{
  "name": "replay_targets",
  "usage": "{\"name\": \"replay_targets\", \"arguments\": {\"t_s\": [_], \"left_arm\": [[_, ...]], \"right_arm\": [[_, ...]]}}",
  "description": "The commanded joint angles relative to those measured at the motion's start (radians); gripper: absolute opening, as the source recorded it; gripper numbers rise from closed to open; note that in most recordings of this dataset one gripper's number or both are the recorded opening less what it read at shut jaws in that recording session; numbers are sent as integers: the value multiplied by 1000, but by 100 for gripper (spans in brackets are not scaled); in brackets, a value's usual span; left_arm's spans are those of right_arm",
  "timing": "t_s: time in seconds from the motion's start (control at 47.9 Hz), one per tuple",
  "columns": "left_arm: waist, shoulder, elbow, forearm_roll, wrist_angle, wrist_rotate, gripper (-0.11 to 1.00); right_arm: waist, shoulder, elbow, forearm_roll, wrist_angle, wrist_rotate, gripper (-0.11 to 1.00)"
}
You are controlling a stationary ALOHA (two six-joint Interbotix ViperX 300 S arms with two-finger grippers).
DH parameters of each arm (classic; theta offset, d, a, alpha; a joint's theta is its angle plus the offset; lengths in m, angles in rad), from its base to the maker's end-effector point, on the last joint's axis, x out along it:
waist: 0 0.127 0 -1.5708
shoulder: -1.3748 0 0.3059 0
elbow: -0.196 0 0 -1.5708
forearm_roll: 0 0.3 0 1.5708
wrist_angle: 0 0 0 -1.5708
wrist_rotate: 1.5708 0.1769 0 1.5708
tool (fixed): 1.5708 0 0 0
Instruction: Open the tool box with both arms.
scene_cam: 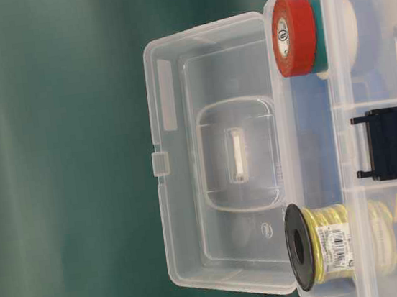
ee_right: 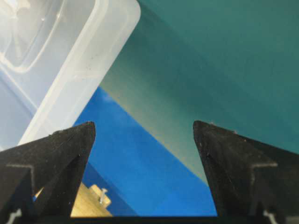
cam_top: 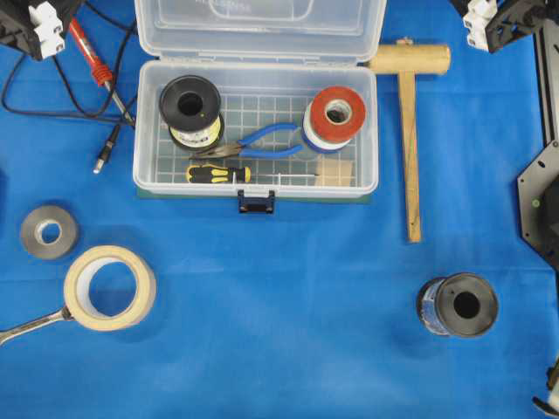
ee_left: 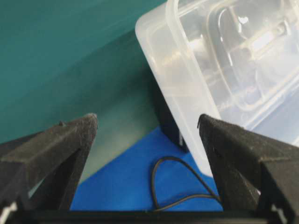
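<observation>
Blue cloth [cam_top: 262, 349] bears the tool box [cam_top: 255, 131], lid raised.

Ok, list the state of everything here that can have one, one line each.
tool box: open
lid: swung back, upright
front latch: released, hanging at the front wall
left gripper: open, holding nothing, beside the lid's corner
right gripper: open, holding nothing
pliers: shut, lying inside the box
screwdriver: lying inside the box
mallet: lying flat right of the box

The tool box [cam_top: 256, 131] lid runs off the overhead view's top edge; the wrench [cam_top: 31, 325] is cut off at the left.
</observation>
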Motion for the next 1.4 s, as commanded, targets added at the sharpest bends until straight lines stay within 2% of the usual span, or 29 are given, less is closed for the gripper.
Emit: {"name": "replay_targets", "arguments": {"t_s": [0.0, 0.083, 0.209, 0.605, 0.751, 0.897, 1.064, 1.377], "left_arm": [[-23, -11, -8, 2, -5, -3, 87], [-61, -17, -3, 0, 0, -8, 87], [-161, -48, 14, 2, 29, -6, 87], [-546, -222, 66, 2, 186, 0, 87], [-649, -242, 67, 2, 245, 0, 87], [-721, -233, 67, 2, 270, 2, 87], [-732, -255, 71, 0, 299, 0, 87], [-738, -422, 94, 2, 511, 2, 85]], "right_arm": [[20, -3, -9, 2, 0, 3, 84], [69, -11, -6, 2, 18, 6, 84], [179, -28, 5, 6, 61, 9, 84], [607, -104, 32, 34, 155, 11, 84], [706, -94, 32, 37, 156, 11, 84], [770, -61, 31, 37, 158, 11, 84], [785, -52, 32, 34, 178, 8, 84], [799, -250, 112, 37, 291, 9, 84]]}}
